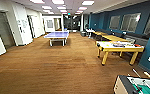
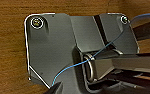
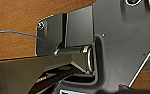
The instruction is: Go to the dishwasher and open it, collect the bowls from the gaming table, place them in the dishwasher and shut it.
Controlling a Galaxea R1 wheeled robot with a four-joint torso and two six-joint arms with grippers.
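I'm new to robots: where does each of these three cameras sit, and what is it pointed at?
Head view: high on the robot, facing forward and down a long room: blue table-tennis table, yellow table, foosball table.
Left wrist view: on the left arm's wrist, facing the wooden floor; the robot's dark plate shows.
Right wrist view: likewise, floor beyond its plate.
Shared: all three see the wooden floor.

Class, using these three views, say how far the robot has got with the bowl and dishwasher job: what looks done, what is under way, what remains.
Done: nothing visible confirms a finished step. In hand: the robot stands on the wooden floor of a long hall, the yellow-legged table ahead on the right, the table-football table close by, a ping-pong table further off. Both wrist cameras see floor beneath them. Left: collecting the bowls, loading and closing the dishwasher.
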